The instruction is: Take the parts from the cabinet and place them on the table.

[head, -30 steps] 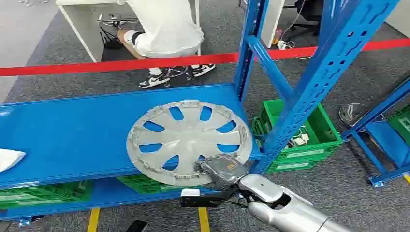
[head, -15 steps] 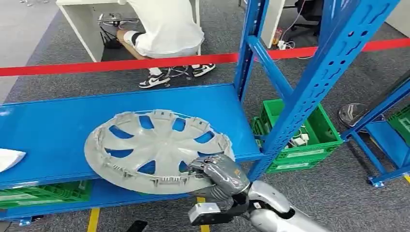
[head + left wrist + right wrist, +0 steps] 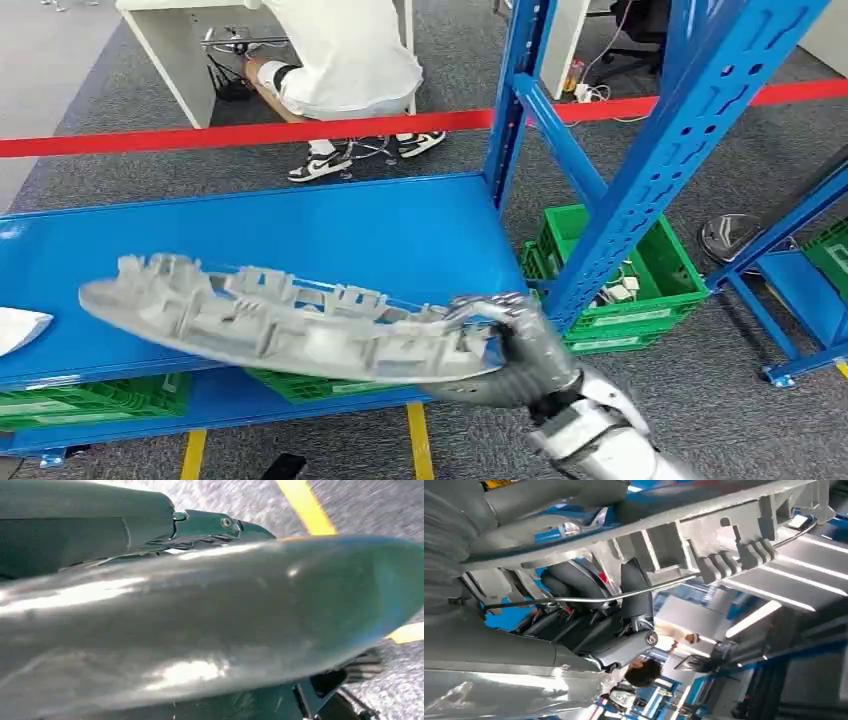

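A grey plastic hubcap [image 3: 270, 320] hangs tilted almost edge-on over the front of the blue cabinet shelf [image 3: 300, 225], its clipped back side showing. My right hand [image 3: 515, 345] grips its rim at the right end, fingers wrapped around the edge. In the right wrist view the hubcap's ribbed rim [image 3: 704, 535] and wire ring run across the picture, with my dark fingers [image 3: 589, 615] curled behind it. My left hand [image 3: 210, 630] hangs blurred above grey floor with yellow lines and holds nothing.
A blue slanted upright [image 3: 650, 170] stands just right of my right hand. A green crate [image 3: 640, 290] sits behind it, with more green crates [image 3: 90, 395] under the shelf. A white part [image 3: 15, 328] lies at the shelf's left edge. Beyond red tape [image 3: 250, 135] a person [image 3: 340, 50] sits.
The hubcap has come up off the shelf and swung from lying flat to nearly edge-on, shifting left and toward me. My right hand rose with it.
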Robot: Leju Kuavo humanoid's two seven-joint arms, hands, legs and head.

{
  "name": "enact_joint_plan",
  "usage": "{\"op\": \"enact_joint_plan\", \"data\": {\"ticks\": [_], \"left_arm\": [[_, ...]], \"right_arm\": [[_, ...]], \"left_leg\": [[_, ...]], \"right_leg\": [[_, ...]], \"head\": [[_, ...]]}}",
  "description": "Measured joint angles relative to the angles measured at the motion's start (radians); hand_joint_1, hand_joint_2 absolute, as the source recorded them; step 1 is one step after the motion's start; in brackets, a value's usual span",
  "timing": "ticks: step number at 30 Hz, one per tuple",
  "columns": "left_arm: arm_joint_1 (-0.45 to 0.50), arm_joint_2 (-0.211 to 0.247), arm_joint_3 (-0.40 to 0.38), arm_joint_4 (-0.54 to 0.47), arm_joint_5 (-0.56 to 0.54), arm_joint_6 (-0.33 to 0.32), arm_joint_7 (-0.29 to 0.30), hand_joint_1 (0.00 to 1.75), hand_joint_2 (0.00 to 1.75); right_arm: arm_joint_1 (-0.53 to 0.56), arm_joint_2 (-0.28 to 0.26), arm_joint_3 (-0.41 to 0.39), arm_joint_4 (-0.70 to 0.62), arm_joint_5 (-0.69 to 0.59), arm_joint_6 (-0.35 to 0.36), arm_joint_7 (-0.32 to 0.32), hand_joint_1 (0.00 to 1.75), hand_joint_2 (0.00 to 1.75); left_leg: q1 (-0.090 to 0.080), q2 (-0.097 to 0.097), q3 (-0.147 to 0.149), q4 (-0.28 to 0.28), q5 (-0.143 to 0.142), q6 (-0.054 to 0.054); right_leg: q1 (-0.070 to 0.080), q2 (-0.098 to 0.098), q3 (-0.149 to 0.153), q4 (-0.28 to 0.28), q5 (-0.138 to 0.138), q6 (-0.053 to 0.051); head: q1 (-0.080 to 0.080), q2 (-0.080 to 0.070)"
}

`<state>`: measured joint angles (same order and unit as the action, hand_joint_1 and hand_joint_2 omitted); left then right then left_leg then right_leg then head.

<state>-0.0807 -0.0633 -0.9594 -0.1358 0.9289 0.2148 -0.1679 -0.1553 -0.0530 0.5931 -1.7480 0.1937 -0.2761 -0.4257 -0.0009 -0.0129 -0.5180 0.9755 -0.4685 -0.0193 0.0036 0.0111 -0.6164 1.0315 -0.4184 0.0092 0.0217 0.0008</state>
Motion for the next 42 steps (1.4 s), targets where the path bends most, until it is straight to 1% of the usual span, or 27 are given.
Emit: {"op": "enact_joint_plan", "data": {"ticks": [2, 4, 9, 10, 13, 16, 18, 23, 25, 28, 31, 34, 38, 42], "left_arm": [[0.0, -0.001, -0.011, 0.0, -0.013, 0.012, -0.014, 0.0, 0.0], [-0.001, -0.002, -0.021, 0.0, -0.018, 0.016, -0.019, 0.0, 0.0], [-0.001, -0.002, -0.032, 0.0, -0.02, 0.018, -0.022, 0.0, 0.0], [-0.001, -0.002, -0.032, 0.0, -0.021, 0.018, -0.022, 0.0, 1.75], [-0.001, -0.003, -0.034, 0.0, -0.023, 0.019, -0.027, 0.0, 1.75], [-0.001, -0.004, -0.047, 0.0, -0.039, 0.037, -0.065, 0.0, 1.75], [-0.001, -0.006, -0.049, 0.0, -0.039, 0.039, -0.087, 0.0, 1.75], [-0.002, -0.009, -0.061, 0.0, -0.051, 0.056, -0.141, 0.0, 1.75], [-0.001, -0.01, -0.068, 0.0, -0.062, 0.064, -0.171, 0.0, 1.75], [-0.002, -0.008, -0.084, 0.0, -0.081, 0.051, -0.214, 0.0, 1.75], [-0.002, -0.006, -0.09, 0.0, -0.072, 0.037, -0.235, 0.0, 1.75], [-0.002, -0.003, -0.09, 0.0, -0.064, 0.011, -0.239, 0.0, 1.75], [-0.001, -0.002, -0.089, 0.0, -0.026, 0.005, -0.245, 0.0, 1.75], [-0.001, -0.002, -0.089, 0.0, -0.017, 0.0, -0.248, 0.0, 1.75]], "right_arm": [[0.004, -0.001, -0.041, -0.033, -0.039, 0.017, -0.002, 1.75, 1.75], [0.009, -0.002, -0.064, -0.052, -0.052, 0.023, -0.002, 1.75, 1.75], [0.02, -0.004, -0.094, -0.08, -0.056, 0.029, -0.002, 1.75, 1.75], [0.022, -0.004, -0.097, -0.083, -0.056, 0.029, -0.002, 1.75, 1.75], [0.023, -0.005, -0.104, -0.091, -0.058, 0.029, -0.002, 1.75, 1.75], [0.033, -0.005, -0.12, -0.1, -0.102, 0.032, -0.004, 1.75, 1.75], [0.04, -0.005, -0.145, -0.111, -0.174, 0.057, 0.003, 1.75, 1.75], [0.052, -0.005, -0.217, -0.14, -0.36, 0.145, 0.027, 1.75, 1.75], [0.057, -0.005, -0.243, -0.151, -0.396, 0.171, 0.026, 1.75, 1.75], [0.063, -0.005, -0.279, -0.171, -0.411, 0.199, 0.022, 1.75, 1.75], [0.071, -0.005, -0.309, -0.184, -0.413, 0.206, 0.021, 1.75, 1.75], [0.075, -0.005, -0.326, -0.188, -0.414, 0.219, 0.022, 1.75, 1.75], [0.081, -0.005, -0.338, -0.19, -0.414, 0.23, 0.022, 1.75, 1.75], [0.088, -0.005, -0.346, -0.194, -0.421, 0.255, 0.024, 1.75, 1.75]], "left_leg": [[0.0, 0.0, 0.0, 0.0, 0.0, 0.0], [0.0, 0.0, 0.0, 0.0, 0.0, 0.0], [0.0, 0.0, 0.0, 0.0, 0.0, 0.0], [0.0, 0.0, 0.0, 0.0, 0.0, 0.0], [0.0, 0.0, 0.0, 0.0, 0.0, 0.0], [0.0, 0.0, 0.0, 0.0, 0.0, 0.0], [0.0, 0.0, 0.0, 0.0, 0.0, 0.0], [0.0, 0.0, 0.0, 0.0, 0.0, 0.0], [0.0, 0.0, 0.0, 0.0, 0.0, 0.0], [0.0, 0.0, 0.0, 0.0, 0.0, 0.0], [0.0, 0.0, 0.0, 0.0, 0.0, 0.001], [0.0, 0.0, 0.0, 0.0, 0.0, 0.0], [0.0, 0.0, 0.0, 0.0, 0.0, 0.0], [0.0, 0.0, 0.0, 0.0, 0.0, 0.0]], "right_leg": [[0.0, 0.001, 0.0, 0.0, 0.0, 0.0], [0.0, 0.001, 0.0, 0.0, 0.0, 0.0], [0.0, 0.001, 0.0, 0.0, 0.0, 0.0], [0.0, 0.0, 0.0, 0.0, 0.0, 0.0], [0.0, 0.001, 0.0, 0.0, 0.0, 0.0], [0.0, 0.0, 0.0, 0.0, 0.0, 0.0], [0.0, 0.0, 0.0, 0.0, 0.0, 0.0], [0.0, 0.0, 0.0, 0.0, 0.0, 0.0], [0.0, 0.0, 0.0, 0.0, 0.0, 0.0], [0.0, 0.0, 0.0, 0.0, 0.0, 0.0], [0.0, 0.0, 0.0, 0.0, 0.0, 0.0], [0.0, 0.0, 0.0, 0.0, 0.0, 0.0], [0.0, 0.0, 0.0, 0.0, 0.0, 0.0], [0.0, 0.0, 0.0, 0.0, 0.0, 0.0]], "head": [[0.0, 0.0], [0.0, 0.0], [0.0, 0.0], [0.0, 0.0], [0.0, 0.0], [0.0, 0.0], [0.0, 0.0], [0.0, 0.0], [0.0, 0.0], [0.0, 0.0], [0.0, 0.0], [0.0, 0.0], [0.0, 0.0], [0.0, 0.0]]}}
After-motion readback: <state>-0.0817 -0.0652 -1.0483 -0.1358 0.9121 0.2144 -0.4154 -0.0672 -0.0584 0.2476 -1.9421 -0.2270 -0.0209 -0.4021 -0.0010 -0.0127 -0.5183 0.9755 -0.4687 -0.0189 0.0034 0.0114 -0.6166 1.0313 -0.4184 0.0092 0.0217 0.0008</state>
